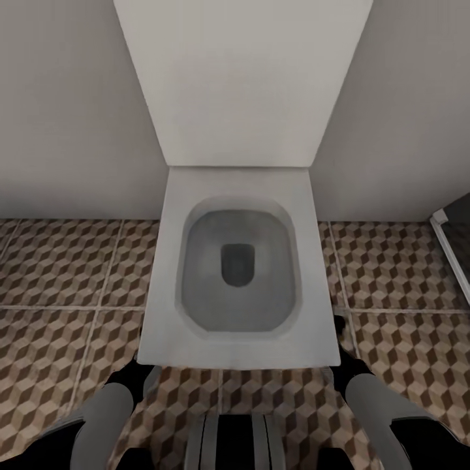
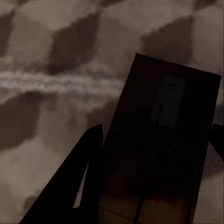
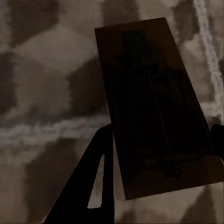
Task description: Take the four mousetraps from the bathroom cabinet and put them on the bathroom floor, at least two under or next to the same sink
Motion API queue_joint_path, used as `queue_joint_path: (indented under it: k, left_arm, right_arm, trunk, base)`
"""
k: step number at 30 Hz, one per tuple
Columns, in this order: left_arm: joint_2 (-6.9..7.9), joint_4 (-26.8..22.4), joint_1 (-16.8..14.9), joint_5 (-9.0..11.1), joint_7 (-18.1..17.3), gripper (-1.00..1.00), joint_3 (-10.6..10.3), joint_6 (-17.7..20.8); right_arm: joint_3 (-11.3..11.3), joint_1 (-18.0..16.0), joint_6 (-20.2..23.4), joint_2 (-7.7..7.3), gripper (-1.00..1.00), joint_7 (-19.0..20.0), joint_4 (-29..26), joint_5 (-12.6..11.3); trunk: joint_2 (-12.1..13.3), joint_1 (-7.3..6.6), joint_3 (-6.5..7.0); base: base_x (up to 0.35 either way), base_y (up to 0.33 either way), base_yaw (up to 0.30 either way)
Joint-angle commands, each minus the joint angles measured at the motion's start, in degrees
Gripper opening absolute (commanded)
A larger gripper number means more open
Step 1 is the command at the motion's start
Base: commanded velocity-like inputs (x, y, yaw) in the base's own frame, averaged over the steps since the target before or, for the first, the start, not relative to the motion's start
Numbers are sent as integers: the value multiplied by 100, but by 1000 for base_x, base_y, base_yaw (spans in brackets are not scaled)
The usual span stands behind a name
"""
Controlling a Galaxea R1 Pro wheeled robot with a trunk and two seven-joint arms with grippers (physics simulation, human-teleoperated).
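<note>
Evidently each gripper, left (image 2: pixel 154 154) and right (image 3: pixel 161 149), clasps a mousetrap (image 2: pixel 161 154) (image 3: pixel 156 107) above the bathroom floor (image 1: pixel 59 267) before the toilet (image 1: pixel 238 274) (presumably carrying them toward the sink).

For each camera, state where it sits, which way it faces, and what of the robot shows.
Head view: on the head, facing down at a white toilet and the bathroom floor; both forearms show below.
Left wrist view: along the left gripper at a mousetrap between its fingers.
Right wrist view: along the right gripper at another mousetrap.
Both wrist views share the cube-patterned tiles.
</note>
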Motion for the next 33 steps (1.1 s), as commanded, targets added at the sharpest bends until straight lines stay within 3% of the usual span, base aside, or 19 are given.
queue_joint_path:
  k: [1, 14, 19, 27, 33]
  left_arm:
    - [-3, 5, -3, -67, 31, -100, 25, -20]
    - [19, 11, -3, -74, -21, -100, 25, -12]
    - [116, 20, -3, -54, -53, -100, 30, -6]
    - [173, -27, -3, -48, -180, -100, 39, 46]
    - [247, -303, -3, -21, -201, -100, 38, 292]
  right_arm:
    - [43, -3, -21, -5, -100, -24, 5, -43]
    - [44, -3, 5, -120, -100, 59, 97, -75]
    - [50, -3, 23, -207, -100, 146, 132, -77]
    - [317, -2, 39, -227, -100, 194, 145, -32]
    - [362, -3, 45, -227, -100, 194, 145, -38]
  trunk:
    - [-1, 2, -3]
    - [-1, 2, -3]
    - [-1, 2, -3]
    - [-1, 2, -3]
    - [-1, 2, -3]
  base:
    - [315, 0, 0]
    - [92, 0, 0]
    - [4, 0, 0]
    - [0, 0, 0]
    - [0, 0, 0]
